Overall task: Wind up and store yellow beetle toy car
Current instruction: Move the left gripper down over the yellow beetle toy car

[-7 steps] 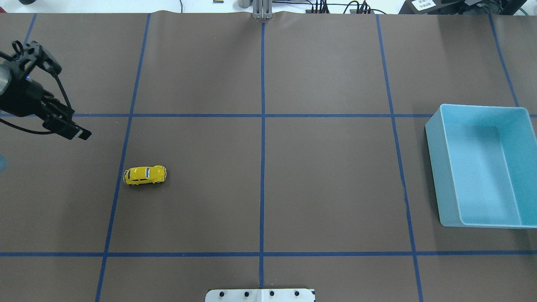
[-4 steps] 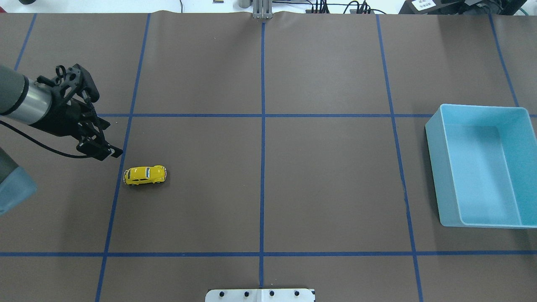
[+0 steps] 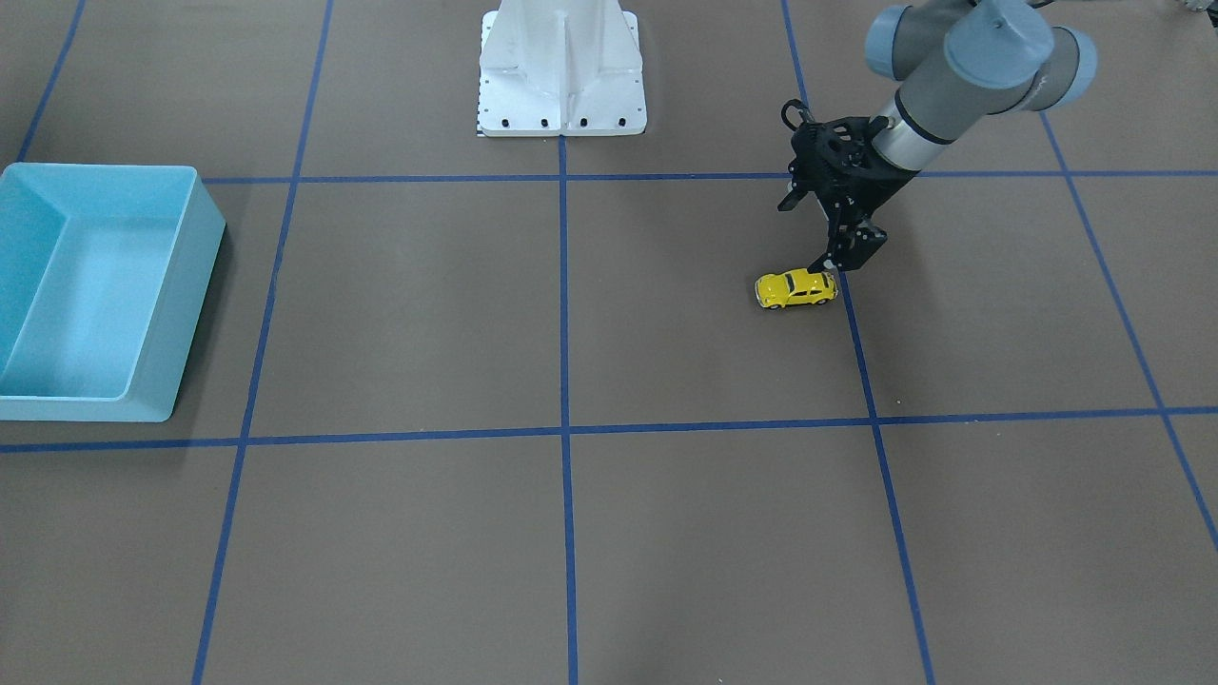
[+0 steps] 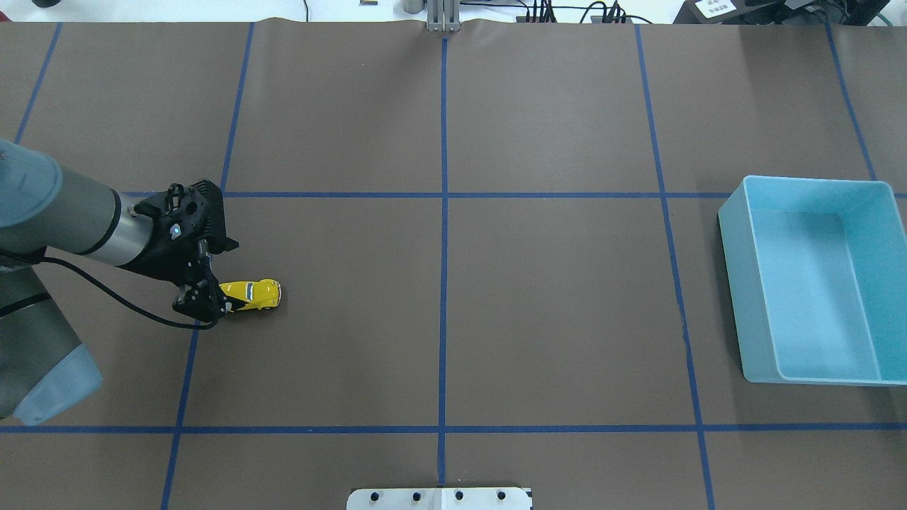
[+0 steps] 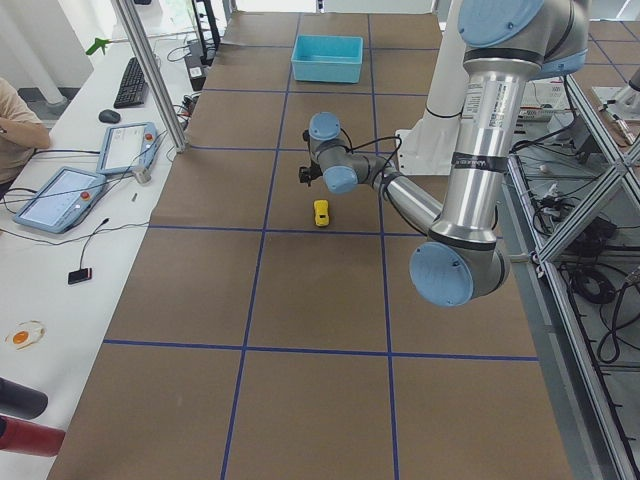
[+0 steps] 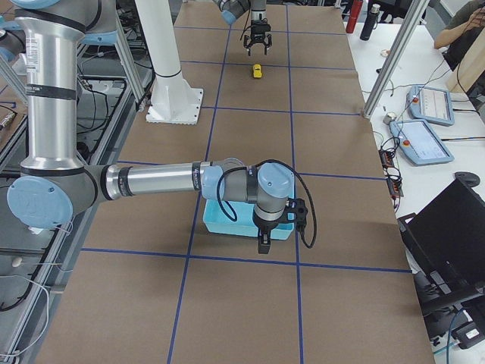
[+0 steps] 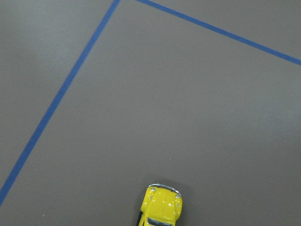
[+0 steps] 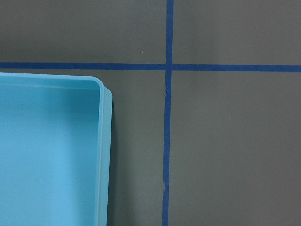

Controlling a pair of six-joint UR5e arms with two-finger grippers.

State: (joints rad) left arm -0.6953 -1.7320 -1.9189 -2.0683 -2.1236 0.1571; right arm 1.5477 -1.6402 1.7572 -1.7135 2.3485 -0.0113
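The yellow beetle toy car stands on its wheels on the brown mat, left of centre; it also shows in the front view and at the bottom edge of the left wrist view. My left gripper hangs over the car's left end, fingers pointing down and apart, holding nothing; in the front view its tips are just above the car. My right gripper shows only in the right side view, above the near edge of the light blue bin; I cannot tell if it is open.
The bin is empty and sits at the mat's far right; its corner shows in the right wrist view. The white robot base stands at the table's middle edge. Blue tape lines cross the mat.
My left arm has swung in from the left edge, right and toward the car, and now hangs over its left end. The car has not moved.
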